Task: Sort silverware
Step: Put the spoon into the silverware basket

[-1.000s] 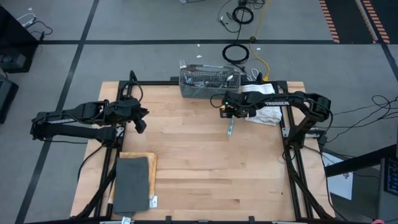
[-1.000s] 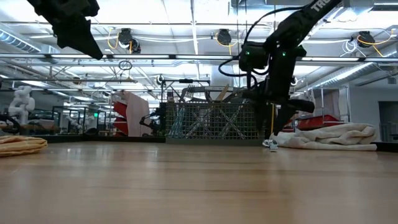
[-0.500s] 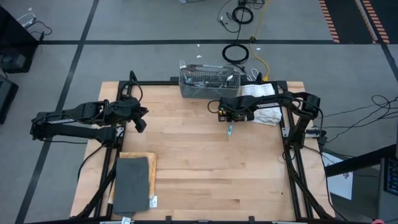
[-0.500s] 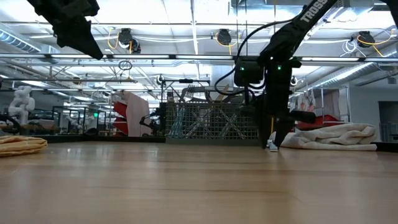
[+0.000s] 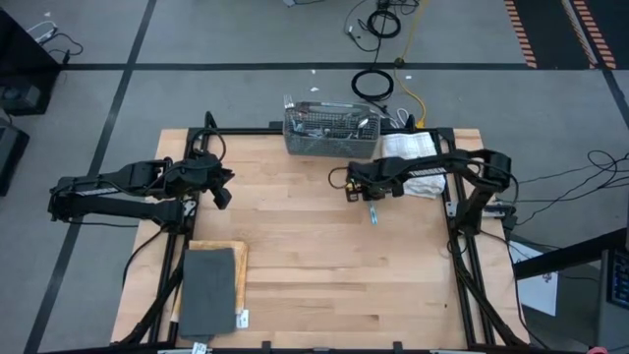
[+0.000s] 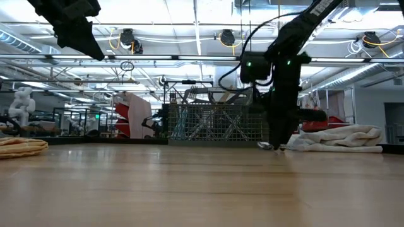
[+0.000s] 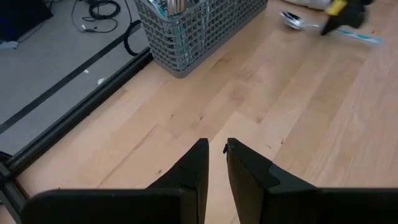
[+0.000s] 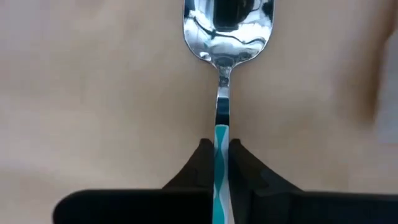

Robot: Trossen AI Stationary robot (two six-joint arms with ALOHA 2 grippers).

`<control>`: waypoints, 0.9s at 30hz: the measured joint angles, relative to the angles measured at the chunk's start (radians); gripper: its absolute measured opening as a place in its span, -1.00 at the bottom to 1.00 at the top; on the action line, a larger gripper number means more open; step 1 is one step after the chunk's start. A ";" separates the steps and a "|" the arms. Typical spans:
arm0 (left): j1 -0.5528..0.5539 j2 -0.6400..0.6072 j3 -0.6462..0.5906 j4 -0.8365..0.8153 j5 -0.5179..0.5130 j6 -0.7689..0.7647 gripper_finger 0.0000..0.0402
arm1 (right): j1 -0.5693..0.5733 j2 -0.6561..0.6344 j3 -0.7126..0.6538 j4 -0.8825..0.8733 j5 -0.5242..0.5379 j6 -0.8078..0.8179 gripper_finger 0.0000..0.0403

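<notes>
Your right gripper (image 8: 222, 163) has its fingers (image 8: 200, 163) pinched tight on the blue-and-white handle of a spoon (image 8: 225, 28). The shiny bowl of the spoon sticks out past the fingers, just above the wooden surface (image 5: 295, 246). From above, the spoon (image 5: 372, 212) is near the middle of the surface, a little way in front of the grey mesh caddy (image 5: 331, 129) and beside the white towel (image 5: 413, 162). More silverware (image 7: 173, 6) stands inside the caddy. Your left gripper (image 7: 214, 163) waits up high over the left side, its fingers almost closed with only a thin gap, holding nothing.
</notes>
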 joint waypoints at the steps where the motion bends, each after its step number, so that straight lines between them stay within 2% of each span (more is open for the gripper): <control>1: 0.000 0.000 0.000 0.000 0.000 0.000 -0.68 | 0.016 -0.018 -0.002 -0.006 -0.011 -0.001 -0.99; 5: 0.000 0.000 0.000 0.000 0.000 -0.001 -0.68 | 0.094 -0.095 0.000 0.035 -0.001 -0.021 -0.99; 8: 0.000 0.000 0.000 0.000 0.000 -0.001 -0.68 | 0.153 -0.154 0.001 0.141 0.022 -0.077 -0.99; 10: 0.000 0.000 0.000 0.000 0.000 -0.001 -0.68 | 0.181 -0.206 0.001 0.220 0.080 -0.106 -1.00; 13: 0.000 0.000 0.000 0.000 0.000 -0.001 -0.68 | 0.180 -0.288 0.002 0.343 0.238 -0.191 -1.00; 15: 0.000 0.000 0.000 0.000 0.000 -0.001 -0.68 | 0.153 -0.342 0.002 0.425 0.319 -0.292 -1.00; 19: 0.000 0.000 0.000 0.000 0.000 -0.001 -0.68 | 0.066 -0.421 0.004 0.580 0.395 -0.555 -1.00; 24: 0.000 0.000 0.000 0.001 -0.024 0.018 -0.68 | -0.025 -0.429 0.004 0.901 0.353 -1.014 -1.00; 27: 0.000 0.000 0.000 0.001 -0.058 0.019 -0.68 | -0.067 -0.421 0.005 1.050 0.279 -1.175 -1.00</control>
